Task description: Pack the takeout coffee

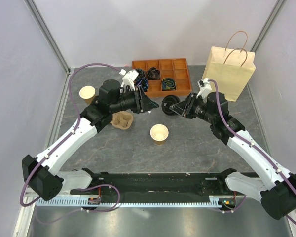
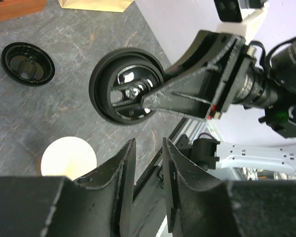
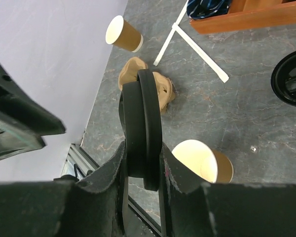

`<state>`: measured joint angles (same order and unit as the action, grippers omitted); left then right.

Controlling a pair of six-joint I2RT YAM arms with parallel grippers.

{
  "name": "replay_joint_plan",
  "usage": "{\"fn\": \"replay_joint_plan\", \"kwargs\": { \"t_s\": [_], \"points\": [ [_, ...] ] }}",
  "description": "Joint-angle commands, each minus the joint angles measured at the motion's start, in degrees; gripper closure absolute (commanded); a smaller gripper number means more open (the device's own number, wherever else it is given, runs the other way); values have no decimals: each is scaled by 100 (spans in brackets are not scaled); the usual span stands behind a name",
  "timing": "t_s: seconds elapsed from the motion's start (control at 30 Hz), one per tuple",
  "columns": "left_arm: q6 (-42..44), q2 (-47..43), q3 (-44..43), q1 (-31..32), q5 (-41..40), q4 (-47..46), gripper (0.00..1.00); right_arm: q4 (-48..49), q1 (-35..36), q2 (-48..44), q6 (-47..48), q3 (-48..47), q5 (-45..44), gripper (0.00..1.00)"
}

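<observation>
Fingers [image 3: 106, 170] of my right gripper [image 3: 144, 148] pinch the black lid [image 3: 144, 108], my left gripper [image 2: 149, 143] stands apart, so I must bring the left one to it to take hold of it.

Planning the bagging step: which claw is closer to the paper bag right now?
Right. The right claw, gripping a black lid, is to the left of the paper bag and nearer the robot; the left claw sits farther left, beyond the right one.

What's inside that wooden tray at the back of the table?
Most compartments of the wooden tray look bare. A few hold dark items, too small to identify. The left arm's wrist camera catches only the tray's edge.
</observation>
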<state>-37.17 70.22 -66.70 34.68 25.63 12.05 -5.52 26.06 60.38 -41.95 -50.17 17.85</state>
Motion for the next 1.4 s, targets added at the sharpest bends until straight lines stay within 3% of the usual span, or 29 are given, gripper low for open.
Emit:
{"fn": "replay_joint_plan", "kwargs": {
  "t_s": [0.0,1.23,1.37],
  "points": [
    [-370,203,113,-5,21,-528,66,16,83,17,30,-221,-264,100],
    [-194,748,96,39,-445,-177,67,191,531,-62,12,-116,-141,100],
    [-151,765,113,39,-418,-195,71,235,558,-35,-23,-80,-97,100]
  ]
}}
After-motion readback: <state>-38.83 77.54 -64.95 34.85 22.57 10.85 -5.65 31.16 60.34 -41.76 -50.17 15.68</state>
